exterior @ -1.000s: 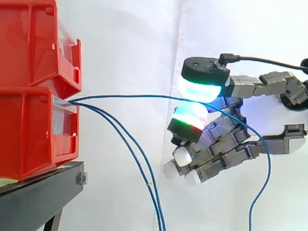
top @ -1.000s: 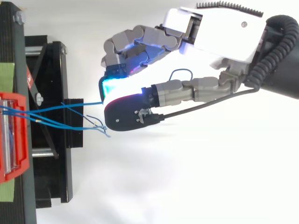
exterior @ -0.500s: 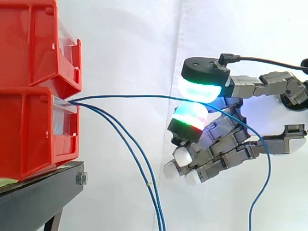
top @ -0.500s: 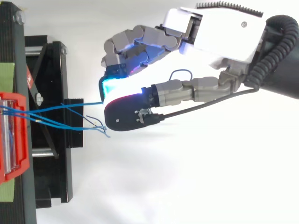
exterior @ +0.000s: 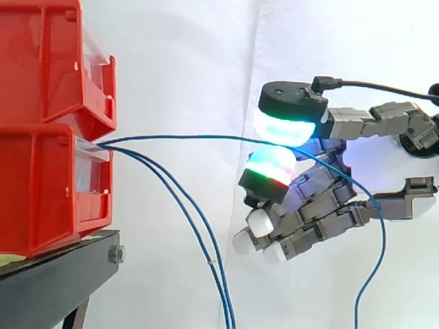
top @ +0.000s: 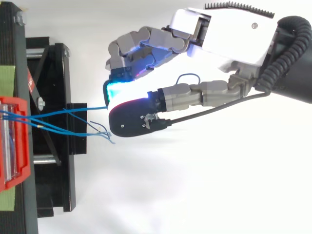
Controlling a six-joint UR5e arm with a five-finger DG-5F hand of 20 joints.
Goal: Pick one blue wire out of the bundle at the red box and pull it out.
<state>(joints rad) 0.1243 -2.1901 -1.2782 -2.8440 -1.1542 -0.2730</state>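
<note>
Three blue wires come out of the front of the lower red box (exterior: 41, 185). One blue wire (exterior: 192, 136) runs level from the box to my hand (exterior: 322, 205). It is pinched there between the thumb's green-glowing pad (exterior: 285, 127) above and a red-and-green glowing fingertip (exterior: 269, 166) below; past the pinch it droops down in front of the hand. The hand's other fingers are curled underneath. The other two wires (exterior: 185, 219) sag down from the box. From above, the hand (top: 219, 34) sits right of the box (top: 14, 180), with the held wire (top: 83, 110) stretched between them.
A second red bin (exterior: 41, 62) is stacked on the lower one. Both rest on a black stand (exterior: 48, 288) at the left. A white curtain hangs behind. Loose wire ends (top: 105, 132) lie just below the thumb in the top view.
</note>
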